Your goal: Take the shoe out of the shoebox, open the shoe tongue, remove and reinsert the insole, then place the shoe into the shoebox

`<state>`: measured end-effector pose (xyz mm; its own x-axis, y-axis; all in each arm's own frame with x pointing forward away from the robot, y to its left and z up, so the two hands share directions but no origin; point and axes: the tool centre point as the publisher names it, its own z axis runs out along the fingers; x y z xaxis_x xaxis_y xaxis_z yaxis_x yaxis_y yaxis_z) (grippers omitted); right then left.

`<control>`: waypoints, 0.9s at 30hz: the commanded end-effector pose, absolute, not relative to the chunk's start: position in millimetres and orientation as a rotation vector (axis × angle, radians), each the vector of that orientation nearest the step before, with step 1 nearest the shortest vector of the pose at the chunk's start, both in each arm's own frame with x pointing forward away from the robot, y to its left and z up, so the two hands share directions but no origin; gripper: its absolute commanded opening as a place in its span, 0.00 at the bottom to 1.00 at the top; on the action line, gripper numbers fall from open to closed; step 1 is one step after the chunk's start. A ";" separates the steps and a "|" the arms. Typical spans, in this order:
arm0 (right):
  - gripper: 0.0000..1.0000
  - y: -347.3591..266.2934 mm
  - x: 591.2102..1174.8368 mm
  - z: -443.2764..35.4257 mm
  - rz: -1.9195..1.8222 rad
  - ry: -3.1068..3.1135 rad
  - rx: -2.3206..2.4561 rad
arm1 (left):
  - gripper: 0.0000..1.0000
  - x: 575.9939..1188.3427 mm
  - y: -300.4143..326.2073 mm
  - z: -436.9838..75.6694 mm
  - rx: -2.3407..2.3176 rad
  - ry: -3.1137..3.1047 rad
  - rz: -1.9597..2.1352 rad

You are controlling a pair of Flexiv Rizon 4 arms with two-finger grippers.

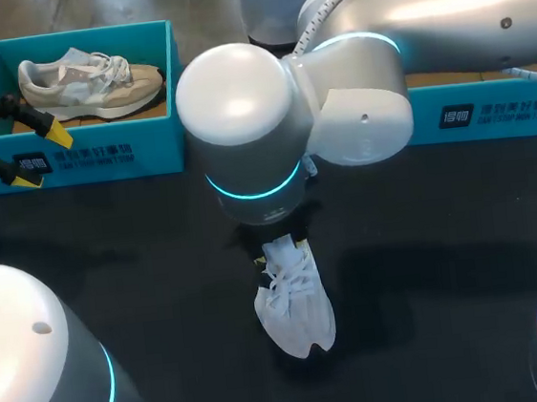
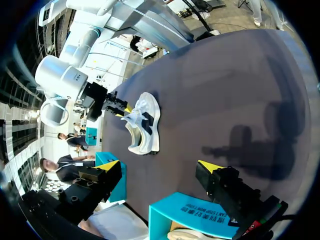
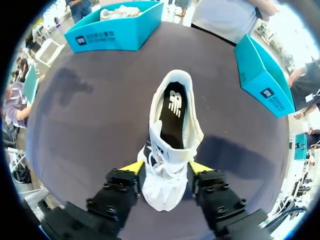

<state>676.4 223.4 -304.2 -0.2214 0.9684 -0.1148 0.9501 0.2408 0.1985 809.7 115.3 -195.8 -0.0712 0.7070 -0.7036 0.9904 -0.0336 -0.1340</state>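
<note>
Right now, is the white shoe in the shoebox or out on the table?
Out. The white shoe lies on the black table; the teal shoebox holds another shoe.

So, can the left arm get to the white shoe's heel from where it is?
Probably yes: the left gripper is open, bare table lies between it and the white shoe, and the right gripper is closing around its laces.
</note>
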 end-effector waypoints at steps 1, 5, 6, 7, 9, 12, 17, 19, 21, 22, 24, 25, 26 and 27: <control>0.43 226.3 677.9 -310.7 0.126 2.299 1.818 | 1.00 809.7 115.6 -195.9 1.781 1.819 -0.879; 0.45 225.9 680.7 -311.7 0.128 2.299 1.816 | 1.00 809.7 115.6 -195.9 1.781 1.819 -0.879; 0.45 225.2 681.8 -312.6 0.127 2.299 1.816 | 1.00 809.7 115.6 -195.9 1.781 1.819 -0.879; 0.45 224.7 683.0 -313.6 0.127 2.300 1.816 | 1.00 809.7 115.6 -195.9 1.781 1.819 -0.879; 0.44 223.8 685.7 -315.5 0.124 2.299 1.817 | 1.00 809.7 115.6 -195.9 1.781 1.819 -0.879; 0.43 222.6 690.1 -319.2 0.122 2.300 1.819 | 1.00 809.7 115.6 -195.9 1.781 1.819 -0.879; 0.42 220.7 697.9 -326.1 0.117 2.308 1.823 | 1.00 809.7 115.6 -195.9 1.781 1.819 -0.879; 0.42 219.0 701.3 -328.6 0.114 2.309 1.825 | 1.00 809.7 115.6 -195.9 1.781 1.819 -0.879; 0.42 217.2 705.1 -331.6 0.100 2.309 1.828 | 1.00 809.7 115.6 -195.9 1.781 1.819 -0.879; 0.42 216.1 706.9 -332.8 0.102 2.309 1.830 | 1.00 809.7 115.6 -195.9 1.781 1.819 -0.879; 0.42 214.2 710.3 -335.1 0.096 2.308 1.833 | 1.00 809.7 115.6 -195.9 1.781 1.819 -0.879; 0.42 213.2 712.2 -336.5 0.096 2.308 1.834 | 1.00 809.7 115.6 -195.9 1.781 1.819 -0.879; 0.42 212.4 713.9 -337.8 0.095 2.309 1.835 | 1.00 809.7 115.6 -195.9 1.781 1.819 -0.879; 0.42 211.7 715.3 -338.6 0.095 2.309 1.836 | 1.00 809.7 115.6 -195.9 1.781 1.819 -0.879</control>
